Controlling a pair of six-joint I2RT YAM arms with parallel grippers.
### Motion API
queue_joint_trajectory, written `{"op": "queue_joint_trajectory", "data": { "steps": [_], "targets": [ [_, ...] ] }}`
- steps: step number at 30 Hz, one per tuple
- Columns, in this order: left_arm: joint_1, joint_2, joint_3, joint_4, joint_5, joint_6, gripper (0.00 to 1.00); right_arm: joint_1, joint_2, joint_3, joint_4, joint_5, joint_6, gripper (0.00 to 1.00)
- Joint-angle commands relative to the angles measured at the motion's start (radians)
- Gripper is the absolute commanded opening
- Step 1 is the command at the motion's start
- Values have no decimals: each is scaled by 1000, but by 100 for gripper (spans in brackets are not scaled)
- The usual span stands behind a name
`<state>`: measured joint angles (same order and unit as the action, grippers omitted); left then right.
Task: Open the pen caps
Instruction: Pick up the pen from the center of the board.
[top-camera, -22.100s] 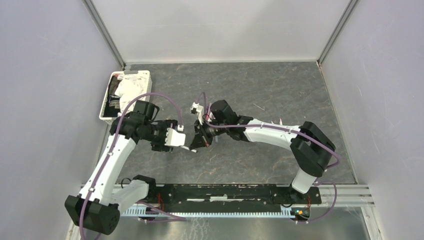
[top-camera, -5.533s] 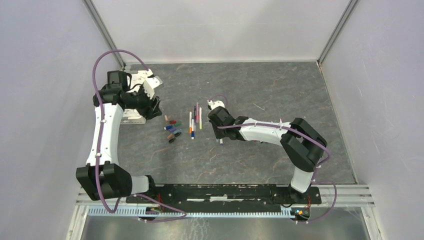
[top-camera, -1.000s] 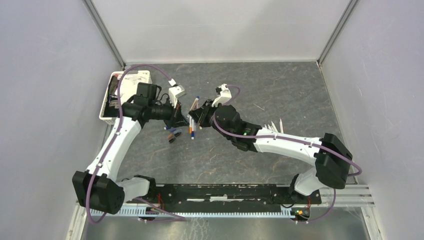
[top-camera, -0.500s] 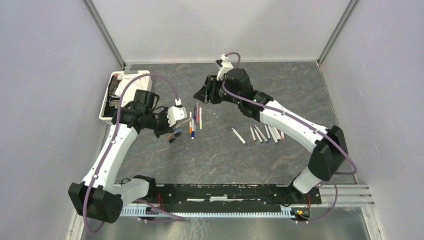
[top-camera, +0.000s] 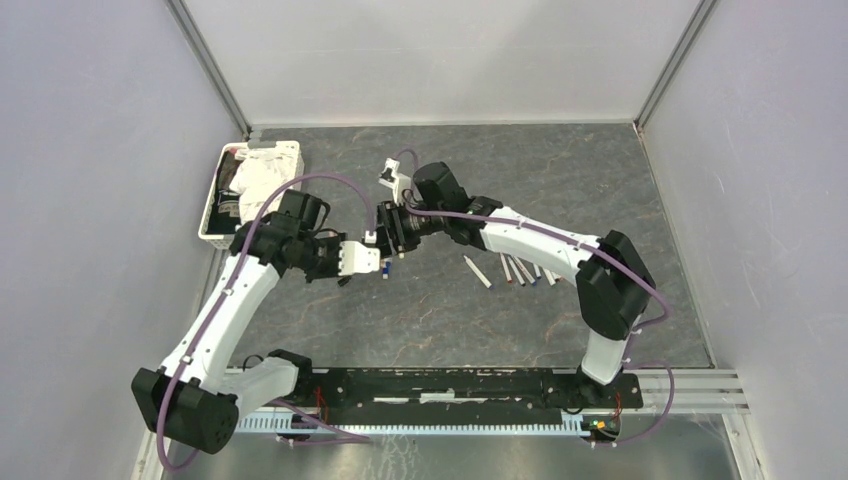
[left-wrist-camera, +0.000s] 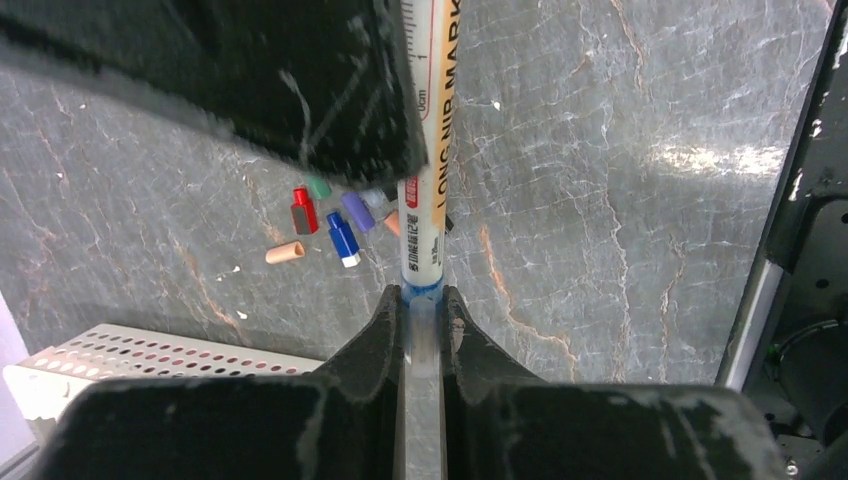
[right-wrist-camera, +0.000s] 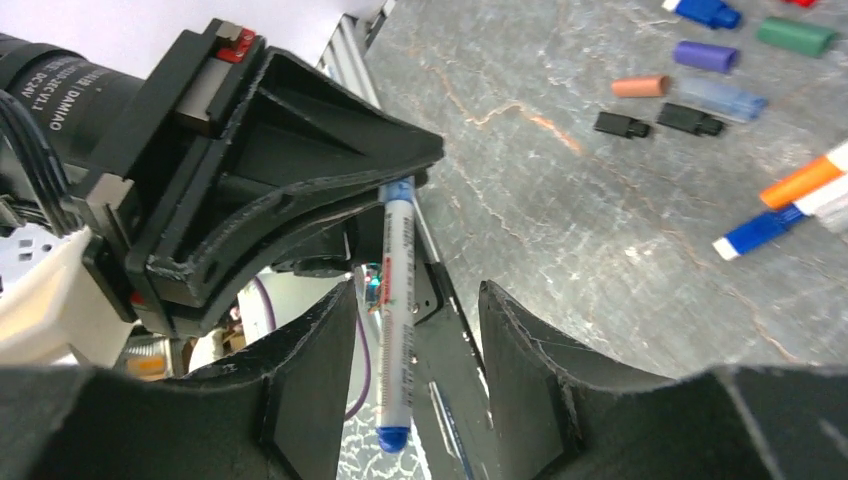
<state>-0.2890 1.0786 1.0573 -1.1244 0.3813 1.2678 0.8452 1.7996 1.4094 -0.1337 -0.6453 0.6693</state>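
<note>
Aloft, left gripper (left-wrist-camera: 424, 300) clamps pen (left-wrist-camera: 428, 180) end; right gripper (right-wrist-camera: 415, 292) spread open around it

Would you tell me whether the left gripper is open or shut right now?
Shut on the pen: the left gripper pinches its blue end from both sides, no gap showing.
</note>
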Motion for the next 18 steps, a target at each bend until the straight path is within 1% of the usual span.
{"op": "queue_joint_trajectory", "data": {
  "steps": [1, 6, 9, 11, 13, 14, 15, 17, 18],
  "targets": [
    [-30, -19, -8, 11, -53, 68, 2, 24, 32, 11, 99, -94, 38, 54],
    [-48, -28, -5, 27, -72, 71, 2, 45, 74, 23, 108, -118, 49, 52],
    [-55, -33, 1, 27, -70, 79, 2, 50, 90, 21, 109, -125, 50, 47],
    [-58, -45, -2, 28, -61, 93, 2, 50, 93, 19, 119, -130, 52, 39],
    [-63, -55, -7, 28, -53, 101, 3, 50, 93, 9, 127, -133, 62, 25],
    [-65, -59, -8, 26, -48, 102, 4, 50, 91, 3, 158, -129, 67, 17],
    [-68, -59, -8, 19, -44, 103, 8, 50, 88, -3, 168, -126, 69, 9],
    [-70, -55, -4, 6, -33, 99, 17, 47, 84, -13, 178, -127, 69, 0],
    [-70, -51, -2, -2, -27, 95, 22, 46, 79, -27, 196, -133, 77, 0]
  ]
}}
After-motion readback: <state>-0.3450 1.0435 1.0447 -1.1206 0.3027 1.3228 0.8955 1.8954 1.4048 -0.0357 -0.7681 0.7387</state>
